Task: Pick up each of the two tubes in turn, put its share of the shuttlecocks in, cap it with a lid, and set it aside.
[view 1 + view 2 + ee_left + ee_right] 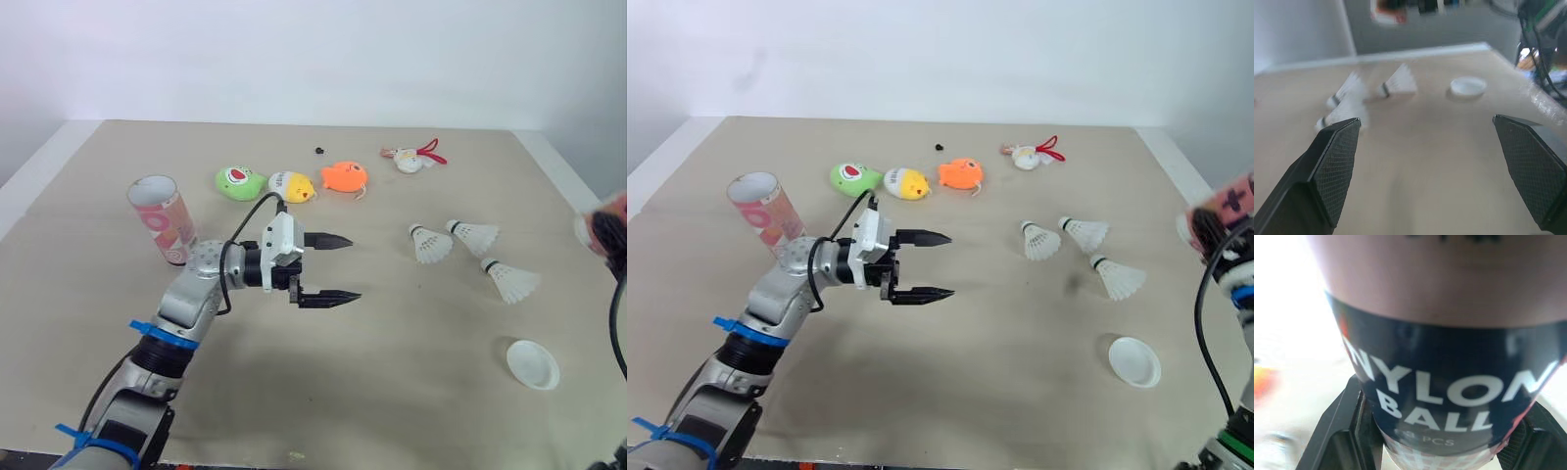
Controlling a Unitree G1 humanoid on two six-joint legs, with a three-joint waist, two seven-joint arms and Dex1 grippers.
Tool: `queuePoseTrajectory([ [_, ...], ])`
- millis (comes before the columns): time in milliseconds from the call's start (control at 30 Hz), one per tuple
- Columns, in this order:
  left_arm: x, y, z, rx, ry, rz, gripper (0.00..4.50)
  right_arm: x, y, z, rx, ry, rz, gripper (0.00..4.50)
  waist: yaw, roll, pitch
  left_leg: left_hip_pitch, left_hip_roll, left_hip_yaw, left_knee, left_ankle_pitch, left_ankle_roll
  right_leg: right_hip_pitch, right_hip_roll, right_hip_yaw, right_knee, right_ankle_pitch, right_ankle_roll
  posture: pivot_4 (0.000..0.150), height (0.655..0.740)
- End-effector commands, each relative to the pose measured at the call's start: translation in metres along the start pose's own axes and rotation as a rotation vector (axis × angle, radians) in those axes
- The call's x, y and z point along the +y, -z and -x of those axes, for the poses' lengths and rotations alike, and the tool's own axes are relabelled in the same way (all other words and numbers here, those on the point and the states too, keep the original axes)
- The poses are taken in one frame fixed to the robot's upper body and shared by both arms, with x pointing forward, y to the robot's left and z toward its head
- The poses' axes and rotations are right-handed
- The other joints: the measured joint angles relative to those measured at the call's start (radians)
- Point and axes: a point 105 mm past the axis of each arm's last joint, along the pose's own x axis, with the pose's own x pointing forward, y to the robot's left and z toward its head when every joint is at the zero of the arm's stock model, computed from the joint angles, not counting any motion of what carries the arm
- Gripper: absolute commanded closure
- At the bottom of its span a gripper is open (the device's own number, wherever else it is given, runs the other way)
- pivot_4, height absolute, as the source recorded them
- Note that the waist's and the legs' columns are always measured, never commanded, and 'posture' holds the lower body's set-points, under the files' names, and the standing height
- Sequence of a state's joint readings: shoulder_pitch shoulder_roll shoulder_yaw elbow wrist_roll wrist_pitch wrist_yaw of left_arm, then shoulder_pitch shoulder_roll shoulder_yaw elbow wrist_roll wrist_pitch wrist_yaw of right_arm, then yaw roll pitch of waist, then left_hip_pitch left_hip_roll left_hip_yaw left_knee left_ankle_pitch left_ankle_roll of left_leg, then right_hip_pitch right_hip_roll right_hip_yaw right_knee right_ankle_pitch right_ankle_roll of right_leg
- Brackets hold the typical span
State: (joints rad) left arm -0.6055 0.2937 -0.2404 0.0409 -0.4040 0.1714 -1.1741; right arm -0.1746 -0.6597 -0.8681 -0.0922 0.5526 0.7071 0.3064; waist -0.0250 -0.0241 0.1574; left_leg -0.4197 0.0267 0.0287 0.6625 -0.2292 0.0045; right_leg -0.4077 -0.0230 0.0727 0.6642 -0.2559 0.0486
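Beige table [392, 401] carried all loose items.

Tube 1, the pink patterned tube [162, 220], stood on end at 9 o'clock on the table, open mouth up, uncapped.

Tube 2, the "NYLON BALL" tube [1449, 357] with a dark band and pink upper part, was at the 3 o'clock edge of the head view. The right gripper [1442, 421] was clamped on it, one finger against each side of the dark band.

Left gripper [353, 266] was near the table centre, pointed toward 3 o'clock, jaws spread wide.

Three soft toys lay in a row at 11–12 o'clock: green toy [239, 181], yellow toy [292, 185] and orange toy [344, 175]. The green and yellow were touching, the orange just beside them. A white charm with red cord [411, 159] lay at 1 o'clock.

Three shuttlecocks lay on their sides at 3 o'clock: first shuttlecock [431, 243] just beside the second shuttlecock [475, 235], third shuttlecock [511, 281] nearer the robot.

White lid [533, 364] lay flat at 4 o'clock.

Small black object [319, 151] lay at 12 o'clock; identity could not be told.
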Motion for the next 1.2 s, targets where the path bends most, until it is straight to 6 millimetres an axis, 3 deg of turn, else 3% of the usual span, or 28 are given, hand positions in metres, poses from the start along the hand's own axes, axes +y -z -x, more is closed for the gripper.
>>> queuePoseTrajectory([
  [33,-0.004,-0.013,-0.006,-0.092,0.051,-0.01,0.0,-0.027,0.004,0.006,0.008,0.127,0.027,1.99,0.0,0.001,0.0,0.001,0.0,0.0,0.0,0.0,0.0,0.0,0.0,0.001,0.0,0.0,0.0,0.15,0.74],
  [167,-0.002,-0.011,-0.021,-0.085,0.069,-0.028,0.0,-0.042,0.033,0.006,0.107,0.178,0.039,1.99,0.0,0.004,-0.001,0.002,-0.001,0.002,0.001,0.001,0.001,0.0,0.0,0.003,0.0,0.001,0.003,0.15,0.74],
  [433,0.01,-0.013,-0.033,-0.073,0.036,-0.03,0.0,-0.049,0.08,0.0,0.243,0.192,0.066,1.99,-0.001,0.005,-0.001,0.004,-0.002,0.003,0.001,0.004,0.006,0.001,0.0,0.005,0.0,0.003,0.008,0.15,0.74],
  [733,0.006,-0.01,-0.031,-0.061,0.029,-0.028,0.0,-0.063,0.1,0.004,0.292,0.22,0.076,1.99,-0.001,0.003,0.0,0.005,-0.001,0.005,0.002,0.004,0.006,0.003,0.0,0.006,-0.001,0.004,0.011,0.15,0.74],
  [867,0.005,-0.009,-0.03,-0.059,0.025,-0.027,0.0,-0.069,0.102,0.007,0.284,0.242,0.023,0.17,0.001,0.001,0.0,0.005,-0.001,0.006,0.002,0.004,0.006,0.005,0.0,0.006,-0.004,0.005,0.012,0.15,0.74],
  [900,0.004,-0.009,-0.03,-0.059,0.025,-0.026,0.0,-0.069,0.101,0.007,0.278,0.231,0.01,0.01,0.001,0.002,-0.001,0.004,-0.001,0.006,0.002,0.004,0.006,0.005,0.0,0.006,-0.004,0.006,0.012,0.15,0.74],
  [1200,0.003,-0.01,-0.031,-0.066,0.028,-0.02,0.0,-0.074,0.09,0.011,0.261,0.216,-0.01,0.01,0.001,0.003,-0.001,0.004,-0.001,0.008,-0.001,0.004,0.006,0.004,0.0,0.009,-0.009,0.006,0.013,0.15,0.74],
])
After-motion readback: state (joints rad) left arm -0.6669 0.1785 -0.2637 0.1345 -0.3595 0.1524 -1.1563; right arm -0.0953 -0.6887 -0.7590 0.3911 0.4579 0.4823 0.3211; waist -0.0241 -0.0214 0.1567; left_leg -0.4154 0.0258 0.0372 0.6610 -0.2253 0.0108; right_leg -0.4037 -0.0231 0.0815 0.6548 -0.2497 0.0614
